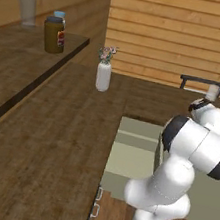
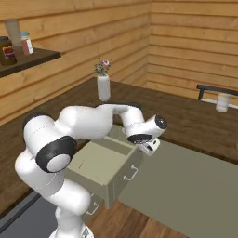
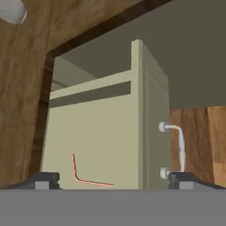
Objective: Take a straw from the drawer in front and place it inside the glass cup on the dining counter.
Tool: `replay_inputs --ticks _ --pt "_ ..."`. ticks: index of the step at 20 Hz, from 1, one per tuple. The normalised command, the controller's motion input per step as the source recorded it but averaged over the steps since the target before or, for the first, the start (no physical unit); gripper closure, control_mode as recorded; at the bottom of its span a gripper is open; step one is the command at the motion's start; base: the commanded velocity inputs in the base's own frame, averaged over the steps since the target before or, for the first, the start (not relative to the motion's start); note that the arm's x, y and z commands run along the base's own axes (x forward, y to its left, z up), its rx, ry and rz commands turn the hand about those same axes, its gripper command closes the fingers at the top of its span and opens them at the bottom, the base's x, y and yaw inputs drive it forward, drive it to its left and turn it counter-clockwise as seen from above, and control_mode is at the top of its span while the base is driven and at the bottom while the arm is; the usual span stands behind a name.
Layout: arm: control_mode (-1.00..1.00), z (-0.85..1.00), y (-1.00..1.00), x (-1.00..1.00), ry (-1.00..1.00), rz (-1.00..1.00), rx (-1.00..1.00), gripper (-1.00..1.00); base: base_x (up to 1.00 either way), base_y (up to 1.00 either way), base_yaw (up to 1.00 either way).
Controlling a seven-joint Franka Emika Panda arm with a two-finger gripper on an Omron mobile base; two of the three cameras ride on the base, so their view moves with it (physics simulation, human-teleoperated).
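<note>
1. Left base view: drawer [image 1: 131, 159] stands pulled out at 5 o'clock of the vase [image 1: 103, 75]; cup [image 1: 213, 92] at 3 o'clock.
2. Right base view: straw [image 2: 80, 164] lies inside the drawer.
3. Hand view: fingers [image 3: 112, 180] wide apart, empty, over the straw.

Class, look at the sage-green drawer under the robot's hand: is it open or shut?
Open. The drawer is pulled out from the cabinet, its inside exposed from above, with the straw lying on its floor beneath the open gripper.
</note>
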Motion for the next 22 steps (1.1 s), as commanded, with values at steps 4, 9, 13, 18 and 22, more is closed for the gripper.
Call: replay_inputs --ticks 4,9,13,18,22 --pt "-1.00 -0.04 0.71 0.55 0.37 0.07 -0.02 -1.00 0.00 0.00 0.00" --pt "-1.00 -0.41 0.33 0.39 0.21 0.06 -0.02 -1.00 0.00 0.00 0.00" --pt "-1.00 -0.66 0.09 0.34 0.12 0.07 -0.04 -1.00 0.00 0.00 0.00" --pt "-1.00 -0.75 0.22 0.21 0.04 0.07 -0.08 -1.00 0.00 0.00 0.00" --pt "-1.00 -0.62 0.29 0.07 0.00 0.05 -0.11 -1.00 0.00 0.00 0.00"
